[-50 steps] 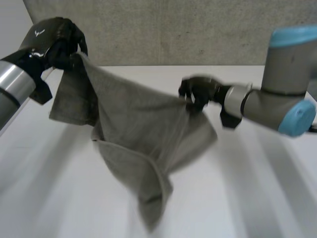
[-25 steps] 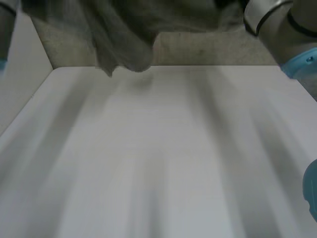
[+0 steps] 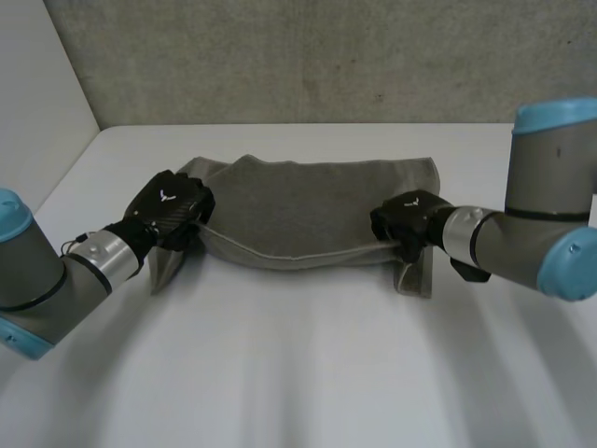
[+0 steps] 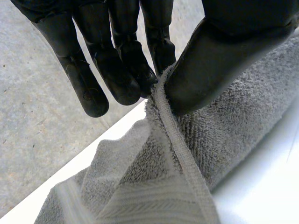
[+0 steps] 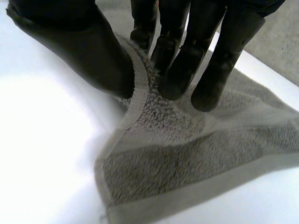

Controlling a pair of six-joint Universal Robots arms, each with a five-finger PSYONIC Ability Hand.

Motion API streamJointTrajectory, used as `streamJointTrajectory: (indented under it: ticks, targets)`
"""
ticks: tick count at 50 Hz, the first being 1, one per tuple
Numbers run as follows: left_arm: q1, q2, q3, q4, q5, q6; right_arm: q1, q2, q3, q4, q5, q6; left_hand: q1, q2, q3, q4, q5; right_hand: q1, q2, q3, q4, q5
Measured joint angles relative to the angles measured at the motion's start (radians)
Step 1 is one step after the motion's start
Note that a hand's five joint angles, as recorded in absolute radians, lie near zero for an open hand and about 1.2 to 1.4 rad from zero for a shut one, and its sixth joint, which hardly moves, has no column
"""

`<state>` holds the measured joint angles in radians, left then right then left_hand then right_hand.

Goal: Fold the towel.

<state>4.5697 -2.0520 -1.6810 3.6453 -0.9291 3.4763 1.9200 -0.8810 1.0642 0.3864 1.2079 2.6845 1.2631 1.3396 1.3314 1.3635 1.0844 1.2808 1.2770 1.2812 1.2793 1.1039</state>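
Note:
The grey towel [image 3: 308,201] lies spread across the far half of the white table [image 3: 298,373], its near edge lifted into a fold between my two hands. My left hand [image 3: 170,207] pinches the towel's near left corner; in the left wrist view the thumb [image 4: 219,70] presses the hemmed edge [image 4: 173,140] against the fingers [image 4: 117,65]. My right hand [image 3: 408,217] holds the near right corner. In the right wrist view its thumb [image 5: 88,51] and fingers [image 5: 187,65] clamp the towel's hem [image 5: 138,100], and the rest of the cloth [image 5: 187,163] rests on the table below.
A grey wall [image 3: 308,56] runs along the table's far edge. The table's left edge slants away at the far left [image 3: 56,187]. Bare white tabletop stretches in front of the towel toward me.
A second ago both hands held the towel up in the air, hanging between them. It swung up toward the far side and now lies flat on the table, both hands low at its near corners.

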Motion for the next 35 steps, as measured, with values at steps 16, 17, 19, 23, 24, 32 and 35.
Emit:
streamJointTrajectory:
  ticks: [16,17,19,23,24,32,35]
  targets:
    - [0.033,0.026,-0.017,-0.018,-0.014,-0.002,-0.025,-0.063,0.286,-0.235,0.138,0.044,0.0,0.0,0.0,0.0,0.0,-0.648,-0.616,-0.635,-0.635,-0.662]
    - [0.034,0.026,-0.018,-0.017,-0.015,-0.002,-0.025,-0.064,0.293,-0.248,0.146,0.054,0.0,0.0,0.0,0.0,0.0,-0.649,-0.616,-0.635,-0.635,-0.662]
    - [0.036,0.027,-0.019,-0.016,-0.019,-0.002,-0.024,-0.067,0.302,-0.268,0.158,0.077,0.0,0.0,0.0,0.0,0.0,-0.649,-0.616,-0.635,-0.635,-0.662]
    - [0.041,0.027,-0.019,-0.014,-0.035,-0.002,-0.019,-0.074,0.31,-0.296,0.169,0.137,0.0,0.0,0.0,0.0,0.0,-0.649,-0.616,-0.635,-0.635,-0.655]
    - [0.043,0.027,-0.02,-0.013,-0.042,-0.002,-0.017,-0.076,0.311,-0.304,0.171,0.159,0.0,0.0,0.0,0.0,0.0,-0.649,-0.616,-0.635,-0.635,-0.653]
    - [0.056,0.026,-0.026,-0.01,-0.067,-0.002,-0.017,-0.095,0.311,-0.323,0.173,0.304,0.0,0.0,0.0,0.0,0.0,-0.843,-0.832,-0.835,-0.833,-0.864]
    - [0.058,0.027,-0.031,-0.009,-0.068,-0.002,-0.022,-0.114,0.312,-0.317,0.172,0.341,0.0,0.0,0.0,0.0,0.0,-0.944,-0.947,-0.948,-0.954,-0.986]
